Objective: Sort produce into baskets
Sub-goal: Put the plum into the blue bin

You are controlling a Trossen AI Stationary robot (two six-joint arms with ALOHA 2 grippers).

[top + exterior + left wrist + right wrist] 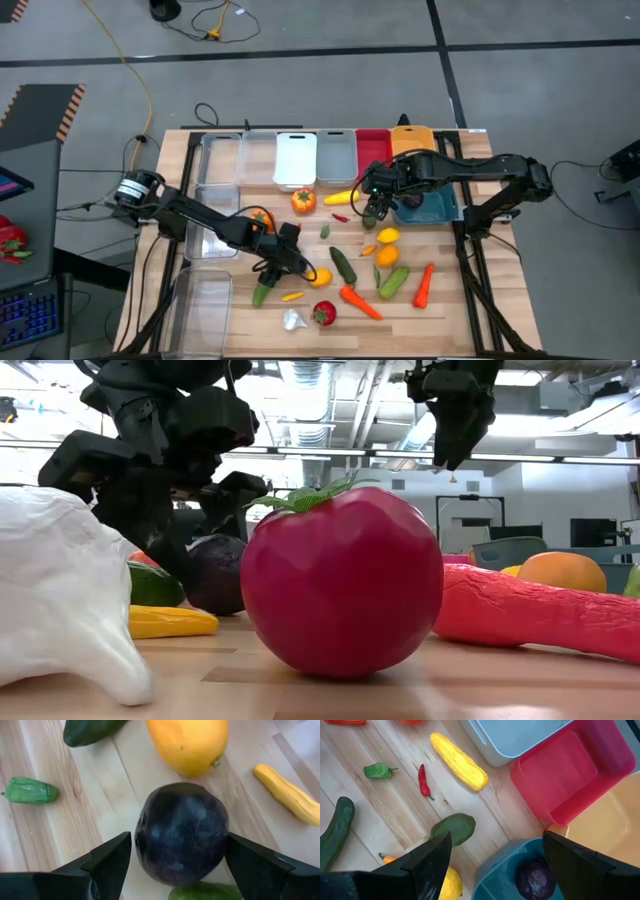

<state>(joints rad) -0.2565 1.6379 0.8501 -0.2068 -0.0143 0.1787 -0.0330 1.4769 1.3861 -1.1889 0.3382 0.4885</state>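
Left gripper (175, 865) is sitting low on the table with its jaws apart, 1 on each side of a purple round (181, 839); I cannot tell whether the fingers (107, 862) are touching it. A yellow lemon (189, 742) is lying just beyond it, a small yellow pepper (287, 795) off to one side, a cucumber (90, 729) and a small green chili (30, 790) farther out.

Right gripper (495, 865) is hanging with jaws apart and empty over the edge of the teal basket (495, 865), which is holding another purple round (536, 879). The red basket (570, 770) and orange-yellow basket (610, 830) are sitting beside it. A corn cob (459, 761), a red chili (423, 781) and a green avocado-like piece (454, 829) are lying on the table (370, 815) nearby.

In the low view a red tomato (340, 580) and white garlic (60, 590) are sitting nearest the front edge.
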